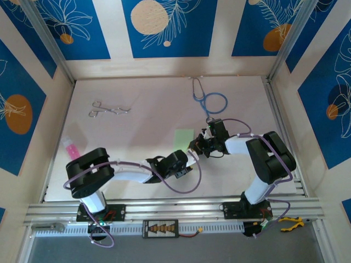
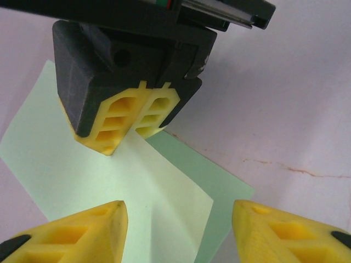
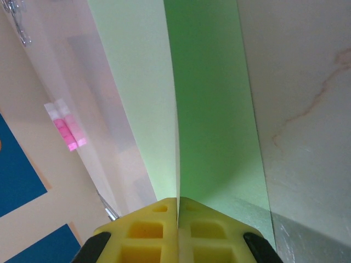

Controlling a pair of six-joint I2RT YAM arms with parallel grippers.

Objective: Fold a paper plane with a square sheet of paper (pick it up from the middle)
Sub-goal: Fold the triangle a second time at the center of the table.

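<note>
Now pinching the square sheet of paper (image 2: 71, 164).
Right gripper (image 3: 178, 211) is gripping its raised flap; left gripper (image 2: 178, 227) is hovering, jaws open.

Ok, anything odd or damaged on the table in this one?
Nothing damaged or spilled. The green sheet is bent upward where the right tool pinches it, as folding would need. A faint reddish mark streaks the tabletop beside it.
</note>
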